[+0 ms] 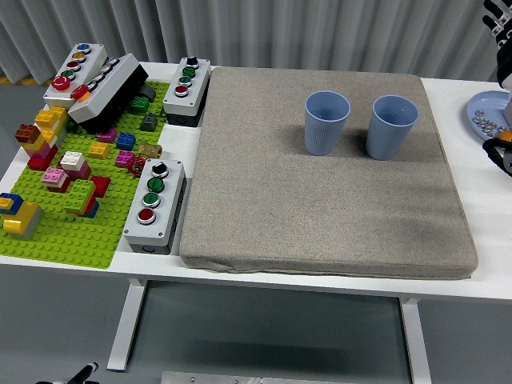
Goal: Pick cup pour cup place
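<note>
Cups: you have two, left cup (326,122) and right cup (391,126), both upright and just apart on the far right of the mat (320,216). Your right hand (502,88) shows only at the right edge; I cannot tell its finger state. Left hand just shows at the bottom left edge.

Risks: the close spacing means a reaching hand may knock the neighbour cup over. The soft mat may let a cup tip when set down.

Count: four button boxes (155,205), one plate (480,114), one brick baseplate (56,232).
</note>
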Controlling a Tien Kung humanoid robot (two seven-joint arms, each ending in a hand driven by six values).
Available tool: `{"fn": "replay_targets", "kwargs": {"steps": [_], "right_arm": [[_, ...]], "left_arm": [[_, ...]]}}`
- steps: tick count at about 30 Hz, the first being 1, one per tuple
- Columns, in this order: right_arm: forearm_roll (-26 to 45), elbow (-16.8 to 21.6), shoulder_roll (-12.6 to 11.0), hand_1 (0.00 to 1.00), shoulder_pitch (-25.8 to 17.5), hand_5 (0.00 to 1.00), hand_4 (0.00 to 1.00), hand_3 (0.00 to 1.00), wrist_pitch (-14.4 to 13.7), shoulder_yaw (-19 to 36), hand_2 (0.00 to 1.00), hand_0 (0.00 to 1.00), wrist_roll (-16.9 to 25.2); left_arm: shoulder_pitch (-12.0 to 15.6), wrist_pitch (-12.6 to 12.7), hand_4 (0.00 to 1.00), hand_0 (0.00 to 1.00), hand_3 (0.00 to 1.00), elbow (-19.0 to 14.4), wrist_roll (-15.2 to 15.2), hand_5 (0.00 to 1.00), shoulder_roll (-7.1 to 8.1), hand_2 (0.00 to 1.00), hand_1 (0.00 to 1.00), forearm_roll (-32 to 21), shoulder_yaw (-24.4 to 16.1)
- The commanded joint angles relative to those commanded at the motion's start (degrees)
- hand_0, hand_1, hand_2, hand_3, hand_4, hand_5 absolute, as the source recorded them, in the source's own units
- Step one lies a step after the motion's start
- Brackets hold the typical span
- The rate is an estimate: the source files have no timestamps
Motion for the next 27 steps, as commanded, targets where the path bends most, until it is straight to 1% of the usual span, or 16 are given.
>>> {"fn": "replay_targets", "kwargs": {"steps": [12, 27], "right_arm": [[0.3, 0.1, 0.2, 0.818, -0.1, 0.998, 0.672, 0.825, 0.2, -1.1, 0.813, 0.93, -0.2], [0.1, 0.1, 0.0, 0.827, -0.1, 0.998, 0.665, 0.826, 0.1, -0.4, 0.818, 0.93, 0.0]], "left_arm": [[0.4, 0.1, 0.612, 0.844, 0.803, 0.0, -0.3, 0.998, -0.04, 0.913, 0.844, -0.6, 1.0], [0.2, 0.0, 0.613, 0.841, 0.807, 0.0, -0.4, 0.998, 0.08, 0.915, 0.841, -0.2, 0.7]]}}
